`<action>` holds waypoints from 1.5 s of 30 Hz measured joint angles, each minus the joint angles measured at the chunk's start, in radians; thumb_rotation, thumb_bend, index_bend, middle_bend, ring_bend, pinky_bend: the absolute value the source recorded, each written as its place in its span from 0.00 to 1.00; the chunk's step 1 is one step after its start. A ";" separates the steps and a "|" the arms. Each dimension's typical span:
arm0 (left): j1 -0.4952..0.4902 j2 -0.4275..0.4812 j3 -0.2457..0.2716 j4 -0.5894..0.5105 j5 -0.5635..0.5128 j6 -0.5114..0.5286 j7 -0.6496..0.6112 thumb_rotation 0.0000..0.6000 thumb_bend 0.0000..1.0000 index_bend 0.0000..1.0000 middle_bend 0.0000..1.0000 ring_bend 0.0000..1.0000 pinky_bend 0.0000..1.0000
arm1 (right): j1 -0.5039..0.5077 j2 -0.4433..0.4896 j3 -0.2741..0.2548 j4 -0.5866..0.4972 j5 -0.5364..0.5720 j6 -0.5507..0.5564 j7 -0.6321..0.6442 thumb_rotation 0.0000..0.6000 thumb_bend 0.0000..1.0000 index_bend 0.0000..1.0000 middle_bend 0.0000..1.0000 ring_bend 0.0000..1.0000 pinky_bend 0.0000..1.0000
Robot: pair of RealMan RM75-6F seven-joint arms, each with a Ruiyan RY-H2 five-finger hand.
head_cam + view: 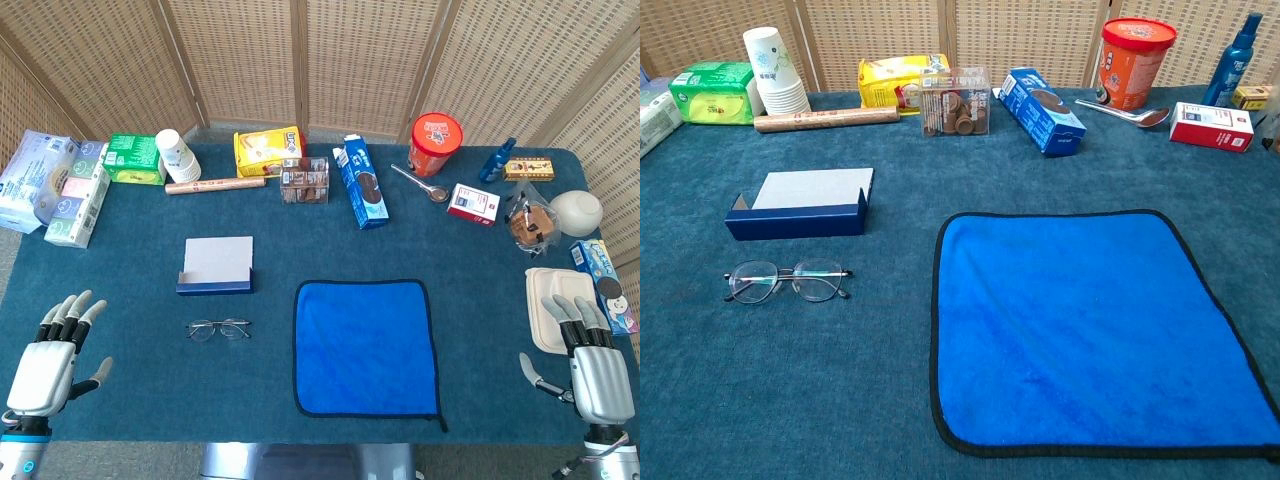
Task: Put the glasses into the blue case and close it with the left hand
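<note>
Though thin-rimmed, glasses folded flat.

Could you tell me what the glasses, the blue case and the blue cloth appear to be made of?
Glasses: thin dark wire frame, likely metal, with clear lenses.
Blue case: stiff, flat-sided, matte, probably covered card; pale grey lining.
Blue cloth: soft, fuzzy, microfibre-like, with black stitched edging.

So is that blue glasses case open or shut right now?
Open. The blue case has its lid laid back, showing a pale inside with nothing in it, and the glasses lie on the table in front of it.
</note>
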 measured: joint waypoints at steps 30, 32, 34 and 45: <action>-0.345 0.107 -0.093 -0.050 -0.154 -0.508 -0.022 0.94 0.23 0.04 0.00 0.00 0.05 | -0.061 0.005 -0.012 -0.012 0.002 0.071 -0.015 0.66 0.34 0.14 0.14 0.00 0.04; -0.393 0.098 -0.113 -0.038 -0.206 -0.567 -0.020 0.94 0.23 0.04 0.00 0.00 0.05 | -0.065 0.004 -0.012 -0.010 0.004 0.074 -0.011 0.66 0.34 0.14 0.14 0.00 0.04; -0.442 0.082 -0.133 -0.016 -0.257 -0.617 -0.014 0.94 0.24 0.04 0.00 0.00 0.05 | -0.069 0.002 -0.012 -0.005 0.008 0.076 -0.007 0.66 0.34 0.14 0.14 0.00 0.04; -0.638 -0.083 -0.187 0.177 -0.471 -0.754 0.089 0.92 0.24 0.04 0.00 0.00 0.04 | -0.080 0.005 -0.001 0.019 0.031 0.079 0.023 0.66 0.34 0.14 0.14 0.00 0.04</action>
